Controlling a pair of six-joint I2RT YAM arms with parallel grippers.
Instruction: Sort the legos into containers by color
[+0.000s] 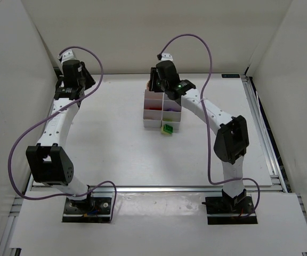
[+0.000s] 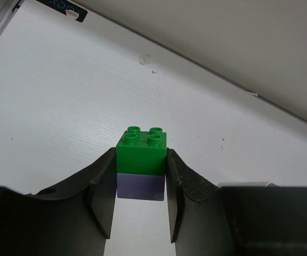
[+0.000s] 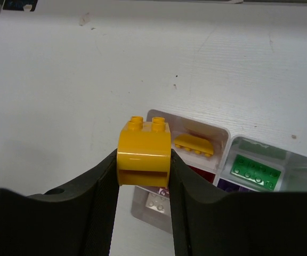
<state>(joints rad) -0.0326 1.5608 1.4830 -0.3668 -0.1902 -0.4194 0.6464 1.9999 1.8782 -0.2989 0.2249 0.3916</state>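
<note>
My left gripper [image 2: 141, 162] is shut on a green lego [image 2: 142, 152] stacked on a pale purple lego [image 2: 140, 186], at the table's back left. My right gripper [image 3: 144, 160] is shut on a rounded yellow-orange lego [image 3: 144, 152] and hangs above the back of the containers [image 1: 144, 113]. Under it, one cell [image 3: 224, 140] holds a flat yellow lego [image 3: 194, 145]. Other cells hold a green lego [image 3: 255, 170] and a white lego [image 3: 159, 201]; red and purple show in two more. Another green lego [image 1: 168, 128] lies on the table against the containers' near right corner.
White walls close in the table on the left, back and right. A metal rail [image 1: 265, 138] runs along the right edge. Purple cables loop over both arms. The left arm [image 1: 63, 114] reaches along the left wall.
</note>
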